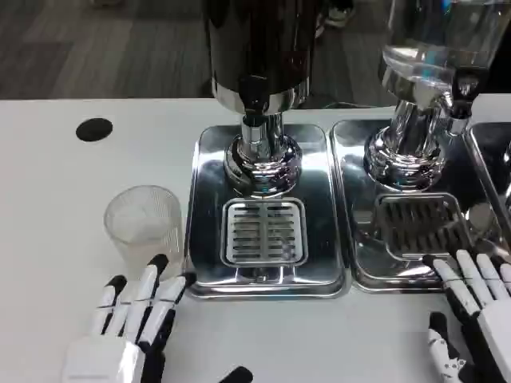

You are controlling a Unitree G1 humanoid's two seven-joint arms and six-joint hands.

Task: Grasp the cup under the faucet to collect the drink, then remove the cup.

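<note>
Left hand (128, 323) sits nearest, at the bottom edge, below-left of the near drip tray (267, 275), fingers apart and straight, holding nothing; the fingertips (157, 263) end just short of the cup, not clearly touching. Right hand (477, 311) at bottom right of that tray, fingers spread, empty, tips reaching over the front lip of the second drip tray (359, 275). Clear plastic cup (144, 223) stands upright on the white table (64, 207), just left of the near drip tray, not under any faucet. On the tray, a slotted grate (263, 233); behind it the chrome dispenser base (262, 163) with a black faucet (255, 96) above. Second dispenser (415, 144) stands right of it. A black round spot (94, 129) lies far left on the table.
</note>
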